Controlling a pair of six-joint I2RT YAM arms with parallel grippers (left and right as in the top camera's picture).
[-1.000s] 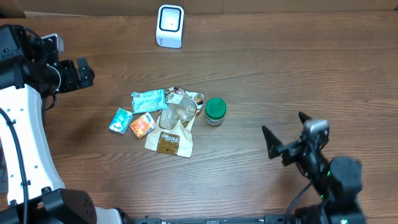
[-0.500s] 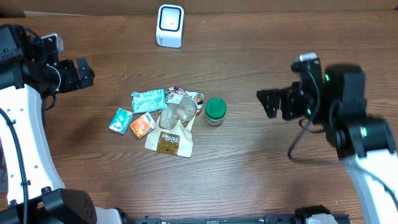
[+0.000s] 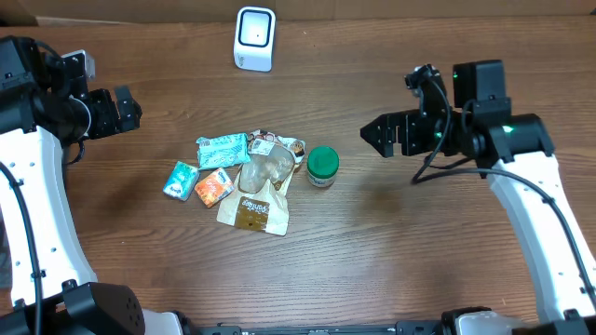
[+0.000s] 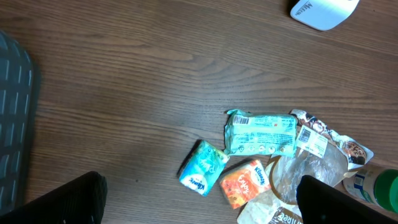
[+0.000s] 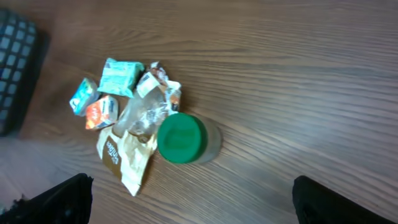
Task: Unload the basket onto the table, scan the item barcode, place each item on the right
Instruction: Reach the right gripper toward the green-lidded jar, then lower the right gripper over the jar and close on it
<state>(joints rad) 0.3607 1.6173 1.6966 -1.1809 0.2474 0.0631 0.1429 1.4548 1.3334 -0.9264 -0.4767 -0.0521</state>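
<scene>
Jar (image 3: 322, 167) w/ green lid (image 5: 181, 137) stood on desk (image 3: 419, 261), just right of packet pile (image 3: 244, 177); scanner (image 3: 254, 38) well beyond pile. Prob. rigid, light, slick: grip across body below lid. L & R jaws were wide, empty.

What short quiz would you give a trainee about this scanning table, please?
1. True or false: the left gripper and the right gripper are both open and empty.
2. The white scanner stands: A) near the far edge of the table, beyond the pile of packets; B) among the packets; C) in a gripper.
3. What colour is the lid of the jar beside the pile?
Key: 1 true; 2 A; 3 green.
</scene>
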